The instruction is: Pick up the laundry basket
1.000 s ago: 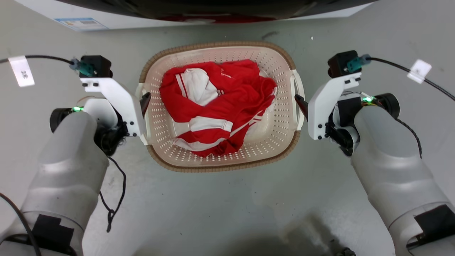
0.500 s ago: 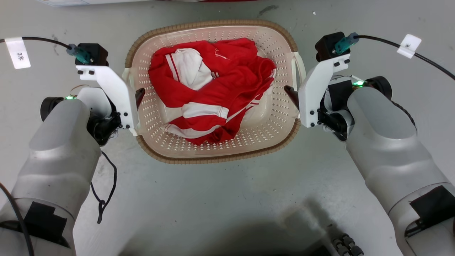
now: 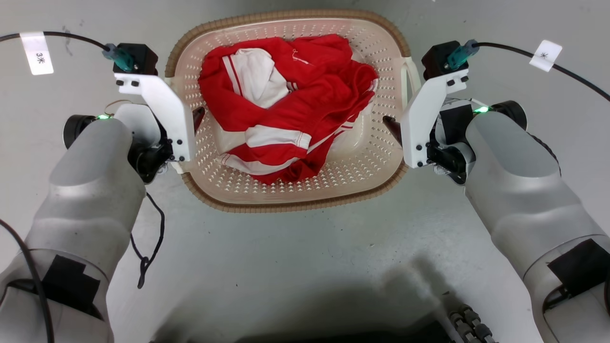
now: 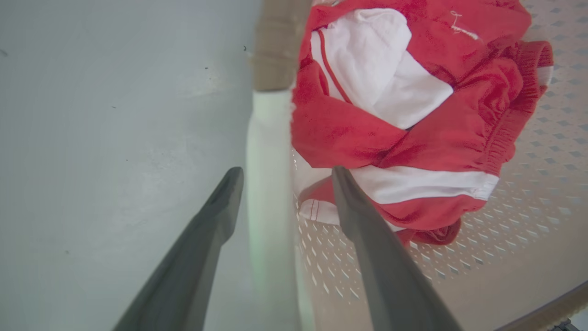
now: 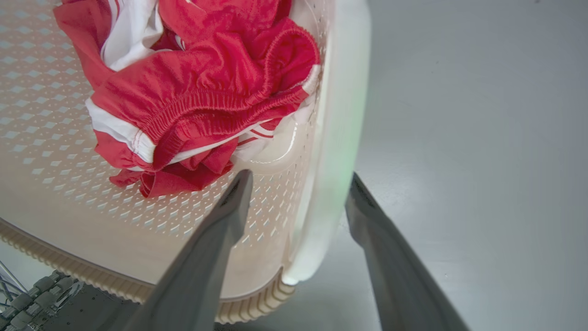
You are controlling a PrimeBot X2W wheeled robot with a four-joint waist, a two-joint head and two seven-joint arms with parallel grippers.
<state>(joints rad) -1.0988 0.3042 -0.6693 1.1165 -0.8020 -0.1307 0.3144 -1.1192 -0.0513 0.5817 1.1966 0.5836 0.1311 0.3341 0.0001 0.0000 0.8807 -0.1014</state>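
Note:
The laundry basket [image 3: 286, 206], cream perforated plastic with a brown woven-look rim, stands between my two arms and holds red-and-white clothes [image 3: 286, 109]. My left gripper [image 3: 190, 120] straddles its left white handle [image 4: 268, 138], one finger outside and one inside the wall. On the other side, my right gripper [image 3: 393, 126] straddles the right white handle [image 5: 342, 115] the same way. In the left wrist view my left gripper [image 4: 282, 177] is open around the handle. The right wrist view shows the right gripper [image 5: 298, 179] likewise, with the basket on the floor.
Grey floor [image 3: 305, 267] lies all around the basket. Black cables with white tags [image 3: 37, 59] run from both wrists. Part of my own base [image 3: 469, 324] shows at the bottom edge, with its shadow on the floor.
The basket now looks larger and nearer the camera, standing between both grippers. The view has shifted, and the white appliance at the top edge has dropped out of it.

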